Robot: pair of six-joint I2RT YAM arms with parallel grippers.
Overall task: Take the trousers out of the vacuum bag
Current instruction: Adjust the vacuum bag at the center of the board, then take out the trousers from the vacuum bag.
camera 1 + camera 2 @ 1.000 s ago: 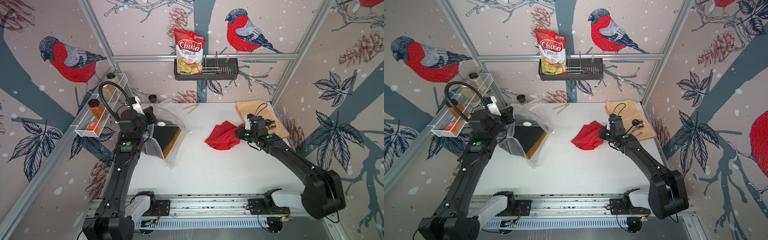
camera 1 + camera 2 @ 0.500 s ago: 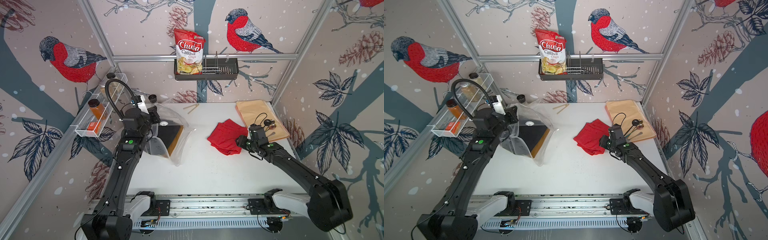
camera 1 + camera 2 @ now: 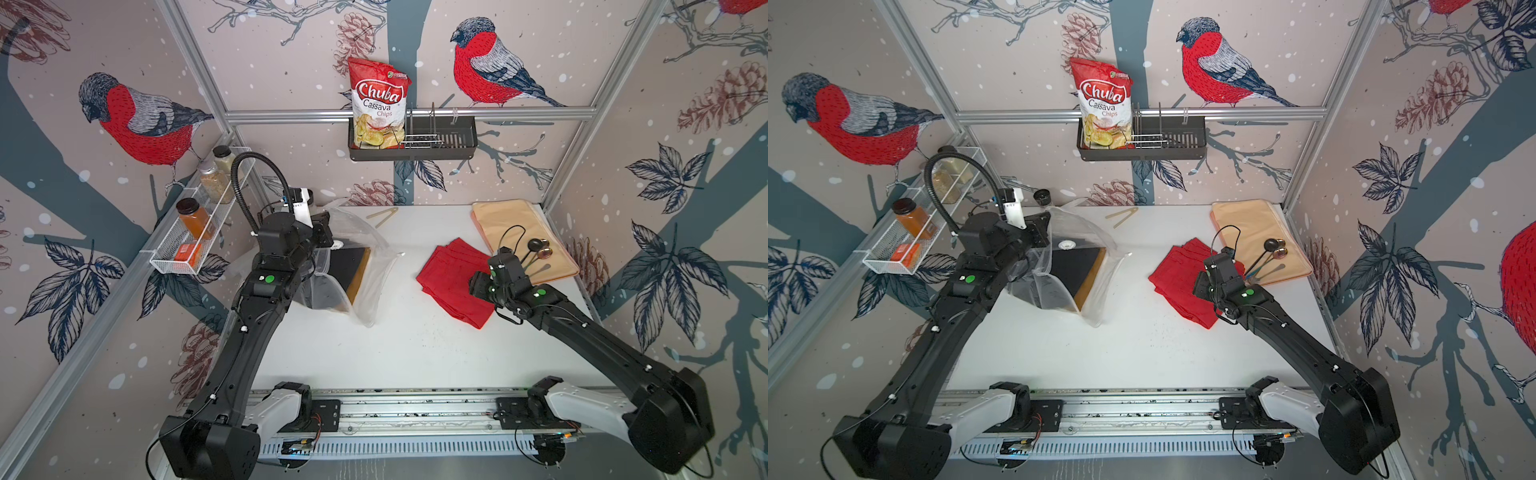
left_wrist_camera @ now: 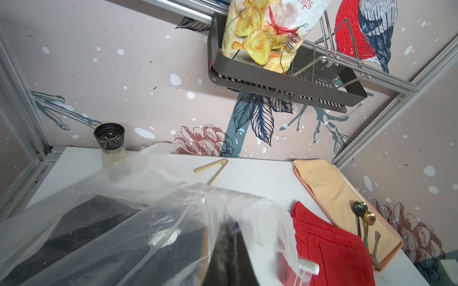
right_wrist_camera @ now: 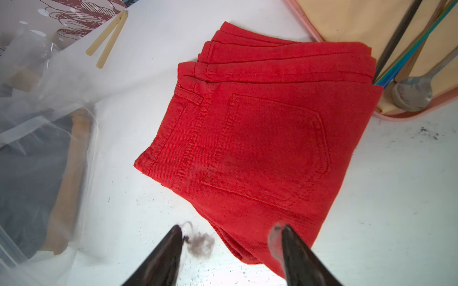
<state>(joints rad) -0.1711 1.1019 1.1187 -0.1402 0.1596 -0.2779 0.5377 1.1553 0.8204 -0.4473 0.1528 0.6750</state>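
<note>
The red trousers lie folded flat on the white table, outside the vacuum bag. My right gripper hovers open over their near edge with nothing between its fingers. The clear bag sits left of centre, with the black trousers and the mustard-brown trousers inside under the white valve disc. My left gripper is shut on a fold of the bag's plastic and holds it raised. The white zip slider hangs beside it.
A peach mat with spoons lies at the back right, touching the red trousers. Wooden tongs lie at the back. A grinder jar stands in the back left corner. A spice rack and a basket with a chips bag hang on the walls.
My right gripper opened, let go of the red trousers and drew back; they now lie flat. My left arm shifted the bag's edge a little to the right.
</note>
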